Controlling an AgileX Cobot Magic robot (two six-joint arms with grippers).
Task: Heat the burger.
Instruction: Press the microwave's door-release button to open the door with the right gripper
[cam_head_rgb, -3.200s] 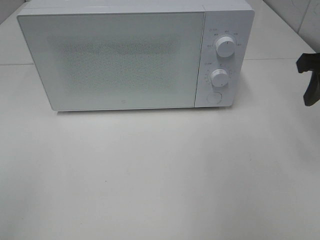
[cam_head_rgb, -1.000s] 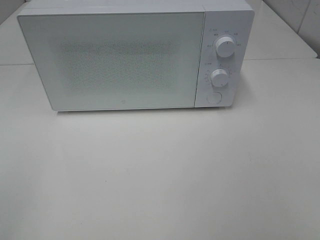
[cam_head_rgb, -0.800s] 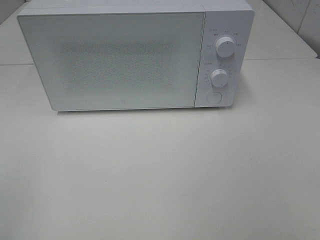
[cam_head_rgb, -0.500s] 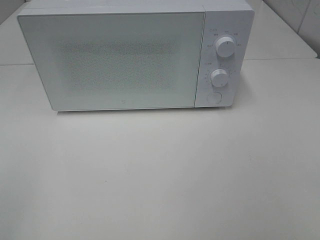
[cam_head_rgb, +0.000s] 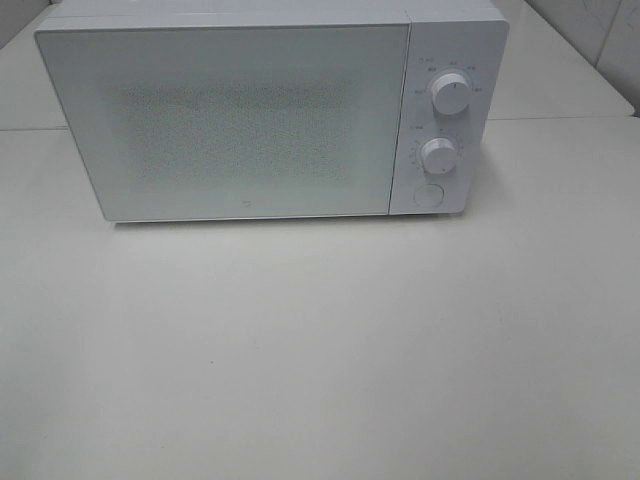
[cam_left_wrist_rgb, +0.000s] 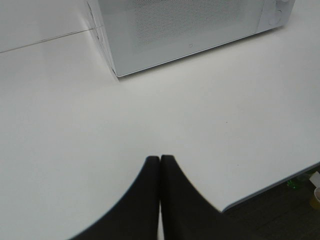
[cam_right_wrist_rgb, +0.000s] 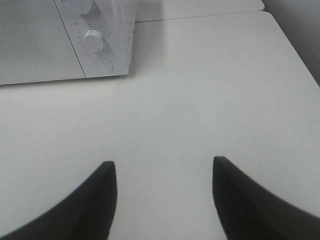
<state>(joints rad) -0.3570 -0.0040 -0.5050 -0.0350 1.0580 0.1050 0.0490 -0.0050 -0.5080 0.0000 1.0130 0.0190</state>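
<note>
Item 1, left hand (cam_left_wrist_rgb: 160, 159): we record its dark fingers (cam_left_wrist_rgb: 140, 205) pressed together tip to tip, holding nothing, above the white surface (cam_left_wrist_rgb: 75, 125)
Item 2, right hand (cam_right_wrist_rgb: 164, 161): fingers (cam_right_wrist_rgb: 95, 200) spread wide, nothing between them
Item 3, microwave (cam_head_rgb: 230, 120): white, door shut, on the surface well ahead of both hands; upper knob (cam_head_rgb: 449, 94), lower knob (cam_head_rgb: 438, 155) and round button (cam_head_rgb: 429, 196) ahead of the right hand, toward the left hand's side
Item 4, burger: we see it in no view and cannot tell its place

white table (cam_head_rgb: 330, 350) | pale wall (cam_head_rgb: 600, 30) | dark floor (cam_left_wrist_rgb: 280, 210) | even light
</note>
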